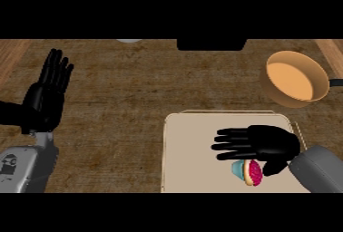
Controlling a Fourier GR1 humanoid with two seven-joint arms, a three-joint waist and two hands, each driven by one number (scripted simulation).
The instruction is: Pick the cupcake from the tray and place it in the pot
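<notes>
A cupcake point(248, 172) with pink frosting and a teal wrapper lies on its side on the beige tray point(191, 154), near the tray's lower right. My right hand point(268, 142) hovers just above it, fingers straight and pointing left, thumb reaching down beside the cupcake's right side. Its fingers are not curled round the cupcake. The orange pot point(295, 79) stands at the upper right, beyond the tray, tilted so its inside shows. My left hand point(47, 93) rests open at the left edge, fingers up.
The wooden counter point(120, 90) spreads around the tray. A dark object point(211, 44) sits at the top edge in the middle, and a pale round thing point(129, 40) peeks in at the top left. The pot's dark handle point(335, 82) points right.
</notes>
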